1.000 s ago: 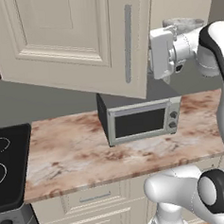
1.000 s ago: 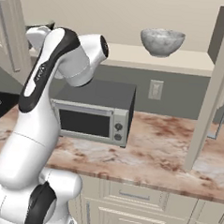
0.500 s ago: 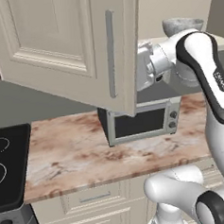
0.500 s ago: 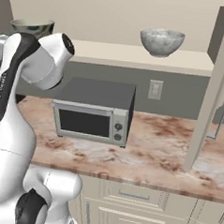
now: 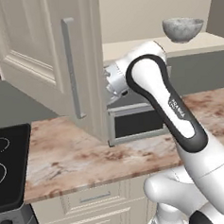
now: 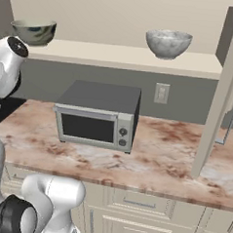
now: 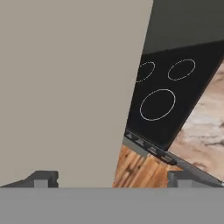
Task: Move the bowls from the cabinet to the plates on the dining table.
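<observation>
Two bowls stand on the open cabinet's shelf (image 6: 117, 57): a grey-white stone-look bowl (image 6: 168, 43) (image 5: 183, 29) to the right and a darker mottled bowl (image 6: 33, 32) at the left end. The cabinet's left door (image 5: 44, 66), with its long silver bar handle (image 5: 71, 67), stands swung wide open. My arm (image 5: 153, 92) reaches behind that door's edge. In the hand view my gripper (image 7: 111, 179) is open, close against the door's plain cream inner face (image 7: 65, 87), with the door's edge running between its fingertips. The plates and the dining table are out of view.
A grey microwave (image 6: 96, 115) sits on the marble counter (image 6: 160, 155) below the shelf. A black stovetop (image 5: 6, 164) lies at the left. The cabinet's right door (image 6: 222, 95) hangs open edge-on at the right. Cream drawers (image 5: 96, 200) run under the counter.
The left cabinet door has swung further open to the left, and my arm has followed it. The left bowl on the shelf has come into sight.
</observation>
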You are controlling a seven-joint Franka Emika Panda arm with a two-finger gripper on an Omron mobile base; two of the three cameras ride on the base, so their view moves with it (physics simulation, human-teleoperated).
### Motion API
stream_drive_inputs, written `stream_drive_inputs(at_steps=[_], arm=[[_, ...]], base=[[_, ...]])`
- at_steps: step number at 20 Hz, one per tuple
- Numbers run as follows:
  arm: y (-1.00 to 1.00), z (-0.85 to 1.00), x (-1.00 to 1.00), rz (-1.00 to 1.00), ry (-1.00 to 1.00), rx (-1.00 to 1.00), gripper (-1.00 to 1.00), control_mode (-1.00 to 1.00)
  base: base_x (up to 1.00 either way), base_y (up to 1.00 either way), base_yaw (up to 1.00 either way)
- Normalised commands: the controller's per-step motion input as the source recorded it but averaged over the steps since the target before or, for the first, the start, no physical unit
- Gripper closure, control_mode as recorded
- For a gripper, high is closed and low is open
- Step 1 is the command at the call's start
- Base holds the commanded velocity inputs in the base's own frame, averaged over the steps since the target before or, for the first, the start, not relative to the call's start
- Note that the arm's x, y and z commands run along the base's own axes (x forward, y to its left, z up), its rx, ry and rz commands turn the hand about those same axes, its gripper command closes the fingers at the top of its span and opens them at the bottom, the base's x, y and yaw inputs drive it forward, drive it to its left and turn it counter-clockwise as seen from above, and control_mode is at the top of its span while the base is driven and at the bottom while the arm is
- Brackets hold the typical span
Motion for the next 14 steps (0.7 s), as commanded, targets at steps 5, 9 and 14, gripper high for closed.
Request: stream_drive_inputs(at_steps=[5,9,14], arm=[[0.99,-0.05,0.00,0.00,-0.05,-0.06,-1.00,-1.00],[0.87,0.00,0.00,0.00,-0.03,-0.01,-1.00,-1.00],[0.67,0.00,0.01,0.00,-0.02,-0.03,-1.00,-1.00]], base=[[0.00,0.00,0.00],[0.00,0.00,0.00],[0.00,0.00,0.00]])
